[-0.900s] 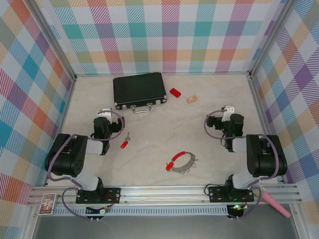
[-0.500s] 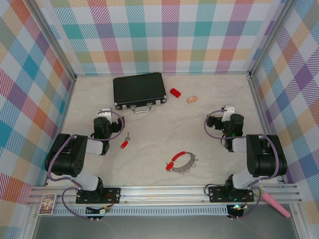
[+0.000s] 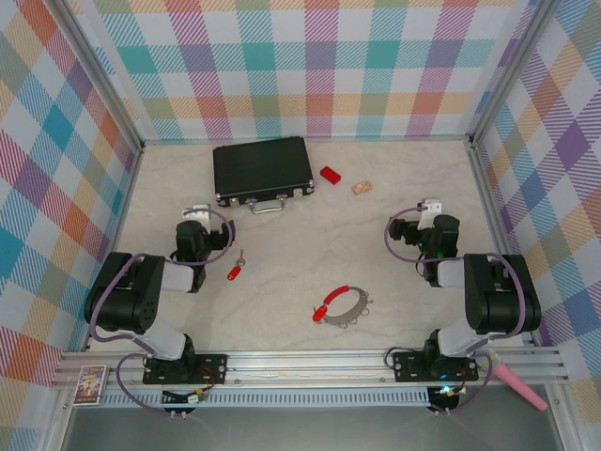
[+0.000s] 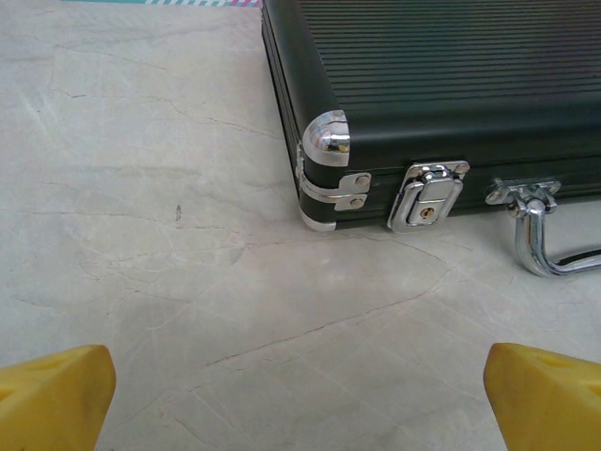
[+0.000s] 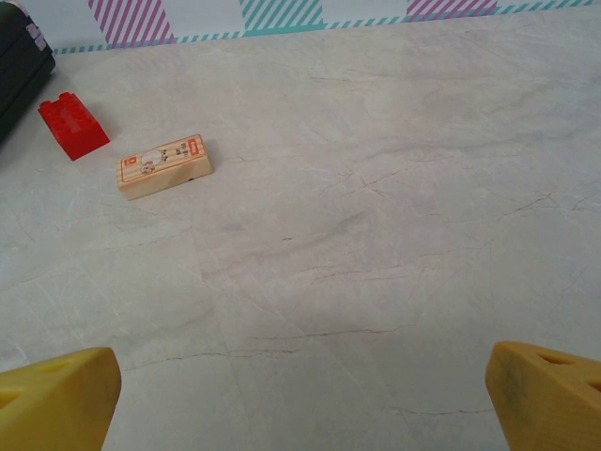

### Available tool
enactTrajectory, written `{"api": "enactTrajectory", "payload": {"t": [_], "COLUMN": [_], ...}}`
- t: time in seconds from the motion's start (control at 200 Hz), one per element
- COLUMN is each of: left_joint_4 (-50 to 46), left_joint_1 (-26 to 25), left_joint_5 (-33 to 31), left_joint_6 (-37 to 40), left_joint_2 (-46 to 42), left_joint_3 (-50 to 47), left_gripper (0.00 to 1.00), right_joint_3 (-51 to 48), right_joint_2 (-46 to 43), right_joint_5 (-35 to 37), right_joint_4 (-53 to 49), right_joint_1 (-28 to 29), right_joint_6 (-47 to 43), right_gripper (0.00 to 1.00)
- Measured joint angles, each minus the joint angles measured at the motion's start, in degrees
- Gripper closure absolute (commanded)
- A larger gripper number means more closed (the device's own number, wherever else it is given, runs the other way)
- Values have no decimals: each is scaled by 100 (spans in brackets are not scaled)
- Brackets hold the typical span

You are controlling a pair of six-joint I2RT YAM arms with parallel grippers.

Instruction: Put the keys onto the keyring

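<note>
Top view: the marbled table [image 3: 282,225] held all task items.

- Key [image 3: 235,269]: lay left of centre, just right of the left arm's wrist, red head toward the lower left, silver blade toward the upper right. Well apart from the keyring.
- Second key [image 3: 321,311]: red head lay against the keyring's left edge, lower centre of the frame. Could not tell whether it was threaded on or only touching.
- Keyring [image 3: 338,295]: flat on the table, lower centre, red arc on its upper left side, small loops along the lower rim.
- Case [image 3: 262,169]: closed, upper centre, handle facing the arms. Red block [image 3: 330,175] just right of it, wood block [image 3: 362,187] beside that.

Left gripper [image 4: 300,395]: fingers [image 4: 52,395] spread wide, at the bottom corners of its wrist view, nothing between them; it faced the case's front corner and latch.

Right gripper [image 5: 300,395]: fingers [image 5: 56,395] likewise spread wide and empty over bare table, both blocks at the upper left of its wrist view.
</note>
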Motion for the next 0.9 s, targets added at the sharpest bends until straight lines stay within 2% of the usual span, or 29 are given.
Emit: {"api": "enactTrajectory", "payload": {"t": [0.13, 0.225, 0.31, 0.39, 0.5, 0.61, 0.745, 0.825, 0.9], "left_joint_4": [-129, -634, -1821, -3399, -4784, -5401, -5611, -5630, -5657], "left_joint_1": [20, 20, 20, 26, 31, 37, 0, -149, -509], "left_joint_5": [-17, -243, -745, -1384, -1676, -1388, -505, -101, 170], "left_joint_6": [-9, -96, -520, -1237, -1998, -2448, -2771, -2868, -2905], "left_joint_2": [-140, -588, -1099, -1351, -1530, -2017, -2680, -2999, -3254], "left_joint_3": [0, 61, 575, 1681, 2837, 2747, 2028, 1707, 1530], "left_gripper": [0, 0, 0, 0, 0, 0, 0, 0, 0], "right_joint_3": [0, 0, 52, 210, 341, 341, 490, 664, 772], "right_joint_2": [-2, -223, -813, -1401, -2208, -2946, -3460, -3528, -3543], "right_joint_5": [66, 238, 470, 748, 907, 933, 824, 555, 201], "right_joint_4": [0, -260, -861, -1397, -1912, -2363, -3003, -3283, -3447], "right_joint_1": [11, 15, 15, 15, 15, 15, 15, 15, 20], "right_joint_6": [7, 66, 203, 492, 1088, 2011, 2911, 3185, 3348], "right_gripper": [1, 1, 1, 1, 1, 1, 1, 1, 1]}}
